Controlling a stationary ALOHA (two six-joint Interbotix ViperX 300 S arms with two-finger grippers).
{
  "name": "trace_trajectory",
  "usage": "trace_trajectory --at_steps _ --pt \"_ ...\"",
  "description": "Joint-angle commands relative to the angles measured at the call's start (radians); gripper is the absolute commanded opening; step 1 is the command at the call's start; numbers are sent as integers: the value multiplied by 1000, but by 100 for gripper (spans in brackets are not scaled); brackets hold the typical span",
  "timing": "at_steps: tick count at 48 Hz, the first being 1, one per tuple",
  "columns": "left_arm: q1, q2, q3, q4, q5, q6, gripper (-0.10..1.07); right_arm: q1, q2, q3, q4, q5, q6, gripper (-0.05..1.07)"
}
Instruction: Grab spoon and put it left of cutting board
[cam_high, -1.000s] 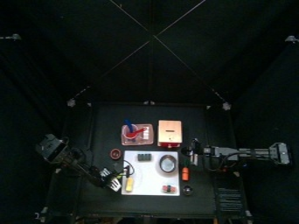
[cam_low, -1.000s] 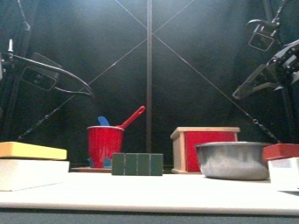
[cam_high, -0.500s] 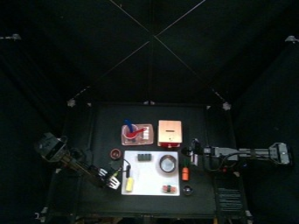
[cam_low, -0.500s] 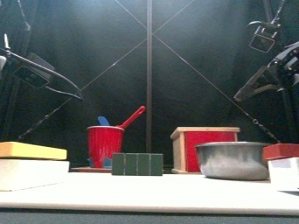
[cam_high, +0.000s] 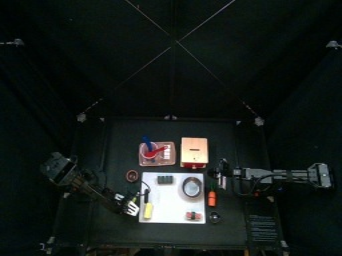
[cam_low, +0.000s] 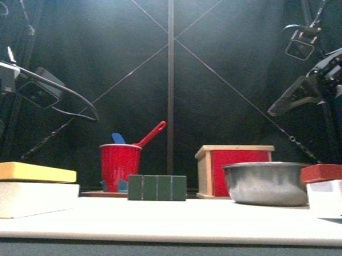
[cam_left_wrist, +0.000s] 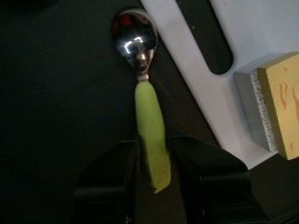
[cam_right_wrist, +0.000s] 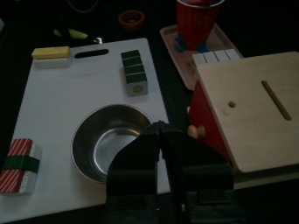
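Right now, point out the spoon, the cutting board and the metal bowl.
spoon (cam_left_wrist: 149, 131), left wrist view, yellow handle.
cutting board (cam_right_wrist: 59, 96), right wrist view, bare white surface.
metal bowl (cam_right_wrist: 107, 138), right wrist view, inside bottom.

My table, counted: one large white rectangular cutting board; one spoon, yellow-green handle, steel bowl; one round steel bowl; one red plastic cup; one tan wooden box, red sides; one row of dark green blocks; one yellow-topped white toy block; one small orange-red cup. My arms: two.
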Motion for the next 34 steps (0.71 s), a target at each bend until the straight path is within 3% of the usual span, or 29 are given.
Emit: trace_trajectory --at_steps 1,14,34 --pt "14 -3 -14 2 -35 -5 67 -3 2 -8 2 -6 0 0" --pt "29 -2 -8 -25 -52 -8 75 -3 2 -6 2 -6 0 0" --pt "31 -25 3 -41 20 -20 75 -9 3 -2 2 -6 0 0"
